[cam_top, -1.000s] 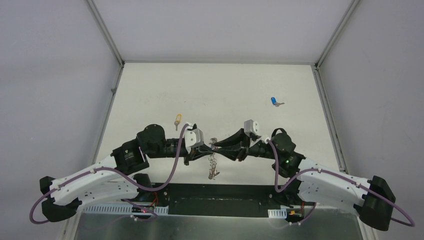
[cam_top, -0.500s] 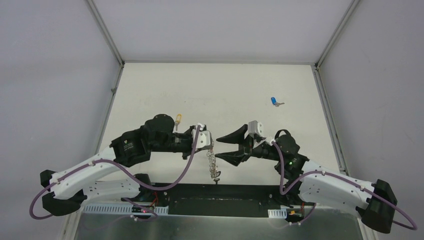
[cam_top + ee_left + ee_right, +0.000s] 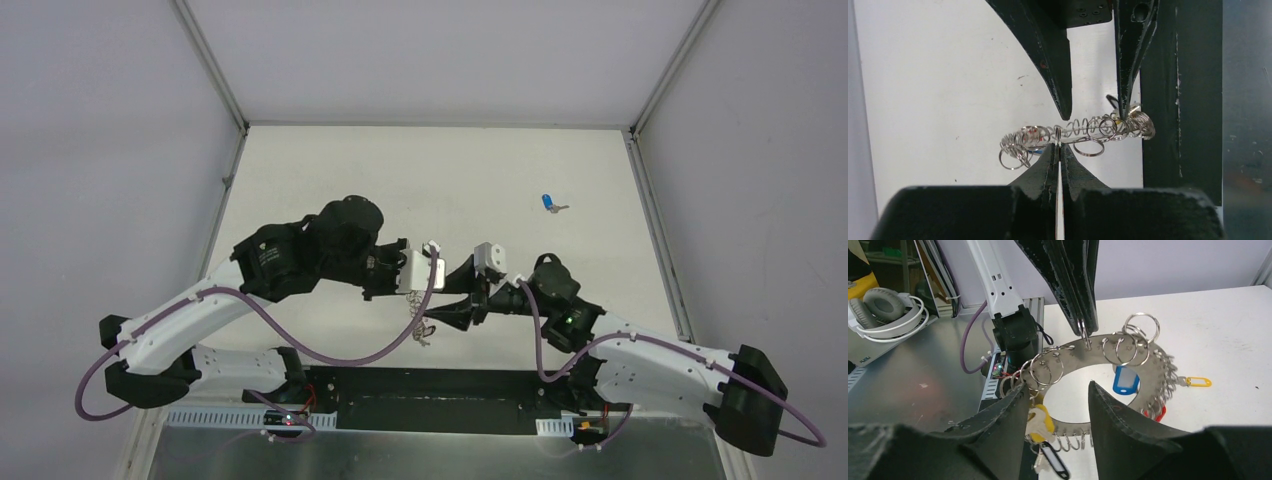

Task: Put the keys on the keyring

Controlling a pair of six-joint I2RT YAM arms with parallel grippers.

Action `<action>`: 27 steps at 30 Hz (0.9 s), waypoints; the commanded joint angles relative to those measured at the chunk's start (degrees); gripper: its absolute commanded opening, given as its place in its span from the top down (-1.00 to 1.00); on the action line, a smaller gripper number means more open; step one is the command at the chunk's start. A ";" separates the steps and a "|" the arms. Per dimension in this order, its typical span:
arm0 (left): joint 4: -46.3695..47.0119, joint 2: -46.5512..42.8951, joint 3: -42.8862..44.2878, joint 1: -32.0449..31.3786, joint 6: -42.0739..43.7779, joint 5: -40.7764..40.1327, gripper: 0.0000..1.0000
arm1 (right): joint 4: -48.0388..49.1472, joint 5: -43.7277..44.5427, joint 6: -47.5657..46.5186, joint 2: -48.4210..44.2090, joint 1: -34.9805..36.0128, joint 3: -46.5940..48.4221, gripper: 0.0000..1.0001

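The left pincer is shut tight on the edge of the big grey metal keyring. The keyring is a flat hoop with lots of little wire loops all around it. The left pincer holds it up in the air over the near part of the white bench, and it hangs down from the grip.

The right pincer is open and has nothing in it. Its two black fingers point at the keyring from close by.

A tiny blue-headed key, a yellow-headed key and a red-headed key dangle from the loops. Another small loose blue key lies alone on the bench, far off to the right.
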 commanded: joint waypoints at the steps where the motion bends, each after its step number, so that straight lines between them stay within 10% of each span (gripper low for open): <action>1: -7.06 2.98 6.46 0.18 3.17 0.87 1.00 | 5.11 -0.06 -0.82 2.00 0.23 3.53 0.05; 27: -10.77 7.90 9.74 0.10 0.11 5.57 1.00 | 13.32 -5.06 2.14 8.88 0.23 5.14 0.60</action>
